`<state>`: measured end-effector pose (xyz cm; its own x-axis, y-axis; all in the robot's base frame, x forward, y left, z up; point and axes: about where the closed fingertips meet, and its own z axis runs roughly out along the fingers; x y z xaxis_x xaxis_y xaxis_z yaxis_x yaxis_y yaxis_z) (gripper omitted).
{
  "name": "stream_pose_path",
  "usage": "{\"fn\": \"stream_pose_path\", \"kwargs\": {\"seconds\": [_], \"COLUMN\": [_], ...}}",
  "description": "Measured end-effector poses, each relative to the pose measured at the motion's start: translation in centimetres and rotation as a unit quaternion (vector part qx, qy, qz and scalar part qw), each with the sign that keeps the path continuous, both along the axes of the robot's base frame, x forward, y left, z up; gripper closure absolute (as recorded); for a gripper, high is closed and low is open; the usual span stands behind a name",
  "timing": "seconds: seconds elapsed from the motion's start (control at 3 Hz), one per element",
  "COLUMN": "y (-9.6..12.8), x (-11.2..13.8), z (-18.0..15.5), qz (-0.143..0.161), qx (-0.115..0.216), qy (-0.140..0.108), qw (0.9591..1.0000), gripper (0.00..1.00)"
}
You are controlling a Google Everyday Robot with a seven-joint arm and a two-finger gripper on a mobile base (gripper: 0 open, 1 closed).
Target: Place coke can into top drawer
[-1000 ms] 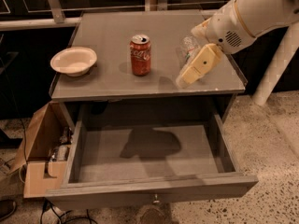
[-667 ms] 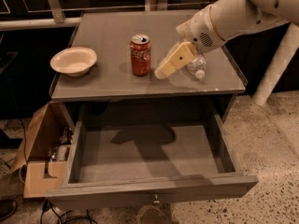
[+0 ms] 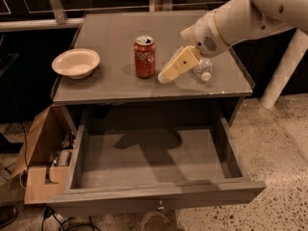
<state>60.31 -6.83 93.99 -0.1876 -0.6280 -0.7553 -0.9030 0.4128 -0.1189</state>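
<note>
The coke can (image 3: 144,57) stands upright near the middle of the cabinet top, red with white script and a silver top. My gripper (image 3: 166,76) reaches in from the upper right on a white arm and sits just right of the can, close to it and slightly lower in the view. The top drawer (image 3: 159,196) is pulled out below the cabinet top and holds nothing.
A white bowl (image 3: 75,62) sits on the left of the cabinet top. A clear plastic water bottle (image 3: 203,69) lies on the top, partly behind the gripper. An open cardboard box (image 3: 41,153) stands on the floor left of the drawer. A white post (image 3: 284,66) stands at right.
My gripper has moved left across the cabinet top, from over the water bottle to right beside the coke can. The can, bowl and drawer have not moved.
</note>
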Motion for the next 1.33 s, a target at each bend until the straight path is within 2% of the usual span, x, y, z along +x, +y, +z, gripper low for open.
{"fn": "stream_pose_path", "kwargs": {"seconds": [0.33,0.67,1.0,1.33], "y": [1.8,3.4,3.4,4.7], "x": [1.4,3.2,3.2,5.0], "z": [-2.0,-2.8,-2.8,-3.3], "qz": [-0.009,-0.015,-0.015,-0.023], "qx": [0.03,0.049,0.051,0.07], "qy": [0.019,0.02,0.021,0.019], "qw": [0.9993,0.9985,0.9984,0.9971], "gripper": [0.0,0.0,0.0,0.0]}}
